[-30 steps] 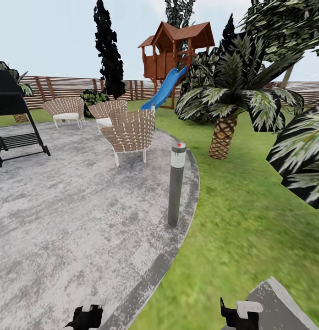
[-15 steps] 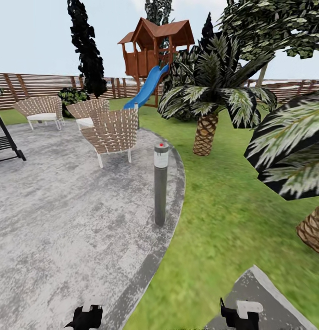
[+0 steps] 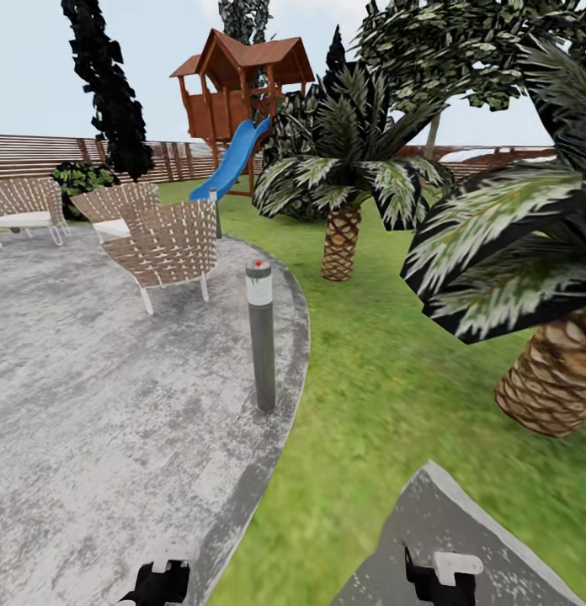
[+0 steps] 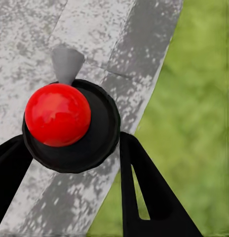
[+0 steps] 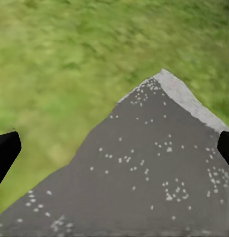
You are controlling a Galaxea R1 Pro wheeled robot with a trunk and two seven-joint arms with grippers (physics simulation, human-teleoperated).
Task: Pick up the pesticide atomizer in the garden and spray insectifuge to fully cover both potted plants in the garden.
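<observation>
The atomizer (image 4: 70,126) is gripped in the jaws of the left gripper (image 4: 70,197): in the left wrist view its black body and red top sit between the two black fingers, with a grey nozzle pointing away over the patio edge. The picking up is judged done, and the step in hand is travel towards the potted plants, which are not seen. The next move calls for finding them and bringing the nozzle near.

In the head view, a grey bollard (image 3: 260,337) stands on the patio (image 3: 91,396) rim; beyond it are wicker chairs (image 3: 162,248), and beside it lawn and a palm (image 3: 342,240). The right gripper (image 3: 442,576) hangs over a grey slab (image 5: 154,173), its jaws spread wide and empty in the right wrist view.
</observation>
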